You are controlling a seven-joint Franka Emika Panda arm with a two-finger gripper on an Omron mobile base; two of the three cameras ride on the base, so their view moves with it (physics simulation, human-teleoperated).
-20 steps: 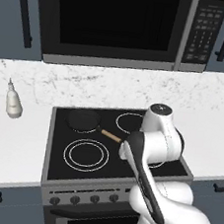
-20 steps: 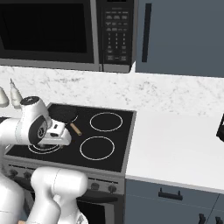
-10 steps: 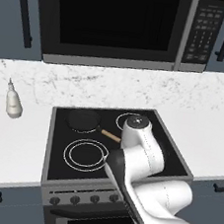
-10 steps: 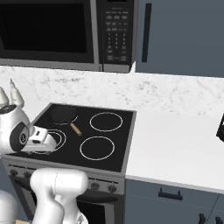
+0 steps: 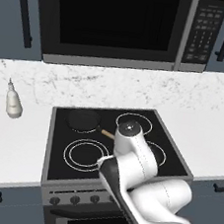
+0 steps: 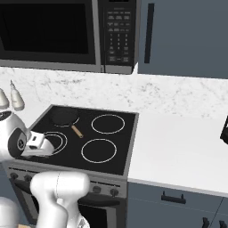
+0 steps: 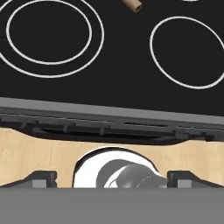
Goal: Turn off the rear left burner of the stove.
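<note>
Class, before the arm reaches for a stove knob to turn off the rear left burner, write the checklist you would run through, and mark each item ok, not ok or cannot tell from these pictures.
1. Gripper open, nothing held: ok; the tips stand wide apart with nothing between them.
2. Rear left burner identified: ok; the skillet sits on it.
3. Knob row in sight on the stove front: ok in the left base view.
4. Which knob controls that burner: cannot tell; no labels are readable.
5. Gripper lined up with a knob: not ok; the hand view looks down past the stove's front edge, no knob between the tips.
6. Skillet handle clear of the stove front: ok.
</note>
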